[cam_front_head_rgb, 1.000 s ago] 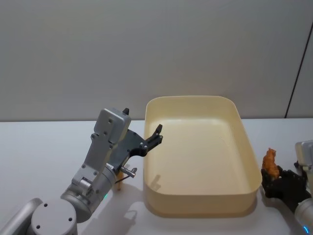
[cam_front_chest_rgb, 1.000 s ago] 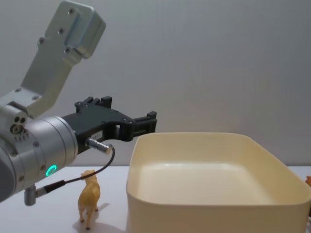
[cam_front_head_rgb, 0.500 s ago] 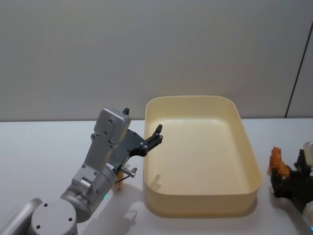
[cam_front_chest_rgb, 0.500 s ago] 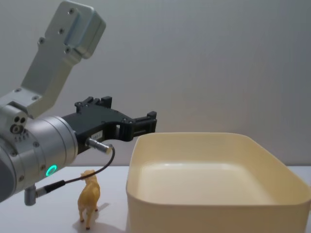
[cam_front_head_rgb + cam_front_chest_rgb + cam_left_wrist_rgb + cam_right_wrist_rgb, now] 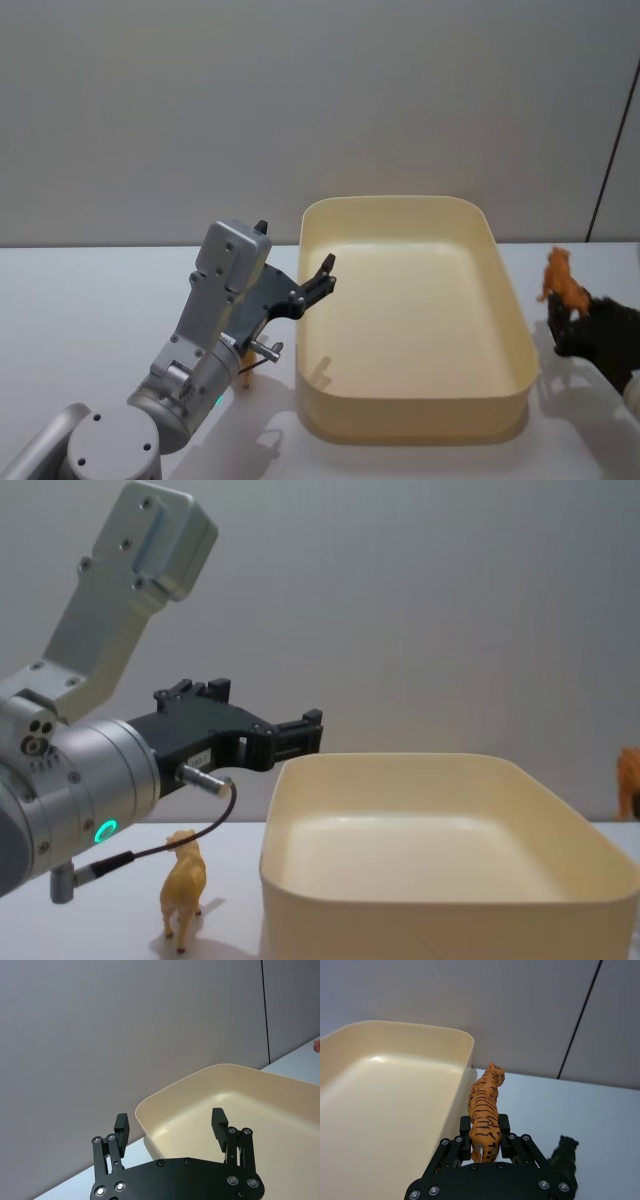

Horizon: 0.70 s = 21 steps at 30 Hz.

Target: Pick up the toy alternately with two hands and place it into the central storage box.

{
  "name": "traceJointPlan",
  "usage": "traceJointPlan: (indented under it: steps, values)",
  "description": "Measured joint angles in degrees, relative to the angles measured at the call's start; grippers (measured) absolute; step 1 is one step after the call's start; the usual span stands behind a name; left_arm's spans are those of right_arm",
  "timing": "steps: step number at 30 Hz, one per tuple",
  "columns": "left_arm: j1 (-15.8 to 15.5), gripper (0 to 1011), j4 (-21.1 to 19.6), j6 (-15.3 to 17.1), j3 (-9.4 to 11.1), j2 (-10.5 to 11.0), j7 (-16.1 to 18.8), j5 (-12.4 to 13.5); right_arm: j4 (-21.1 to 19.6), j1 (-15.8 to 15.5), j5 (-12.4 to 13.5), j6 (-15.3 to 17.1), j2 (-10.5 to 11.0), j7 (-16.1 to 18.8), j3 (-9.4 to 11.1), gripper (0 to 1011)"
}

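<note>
Tiger in right hand, black figure nearby

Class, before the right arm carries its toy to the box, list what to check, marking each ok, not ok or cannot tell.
1. Right gripper shut on the tiger: ok.
2. Tiger above the storage box: not ok, outside its right wall.
3. Tiger high enough to clear the rim: cannot tell.
4. Left gripper open, hovering at the left rim: ok.
5. Yellow animal figure upright beside the box: ok.
</note>
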Motion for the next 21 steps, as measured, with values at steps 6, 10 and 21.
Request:
traceJointPlan:
  steps: [6,10,21]
  values:
    - [0.00,1001,0.00,0.00,0.00,0.00,0.00,0.00,-0.69,2.25,0.17,0.68,-0.73,3.50,-0.24,297]
    - [0.00,1001,0.00,0.00,0.00,0.00,0.00,0.00,-0.65,4.07,0.14,1.22,-1.47,6.08,-0.66,297]
    - [0.00,1001,0.00,0.00,0.00,0.00,0.00,0.00,2.58,9.92,-1.29,3.93,-4.54,13.67,-2.72,331]
